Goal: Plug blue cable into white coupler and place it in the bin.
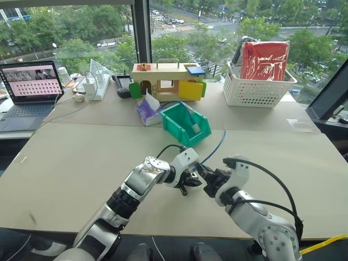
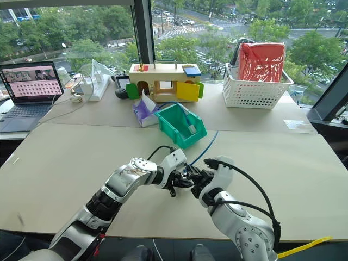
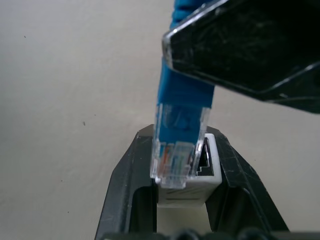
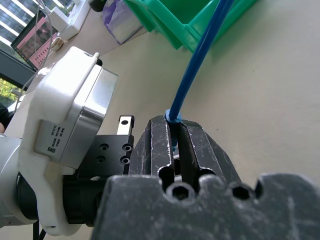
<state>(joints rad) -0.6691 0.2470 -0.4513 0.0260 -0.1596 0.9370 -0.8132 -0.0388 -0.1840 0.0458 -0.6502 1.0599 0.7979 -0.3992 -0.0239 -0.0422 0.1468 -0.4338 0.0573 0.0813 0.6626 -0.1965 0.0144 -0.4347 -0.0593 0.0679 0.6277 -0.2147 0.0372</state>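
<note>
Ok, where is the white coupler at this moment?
The white coupler sits clamped in the left hand, above the near middle of the table in front of the bin. The blue cable's clear plug, held by the right hand, overlaps its socket edge.

a pale beige surface (image 1: 81, 163) runs back to tall windows (image 1: 81, 27) with a dark upright frame post (image 1: 142, 30). daylight comes through them; beyond lie green trees and, probably, a road with cars.

plug tip (image 3: 172, 167): covering the white coupler's (image 3: 200, 181) socket (image 3: 204, 159), possibly entering it
blue cable (image 4: 197, 60): running past the frame edge
</note>
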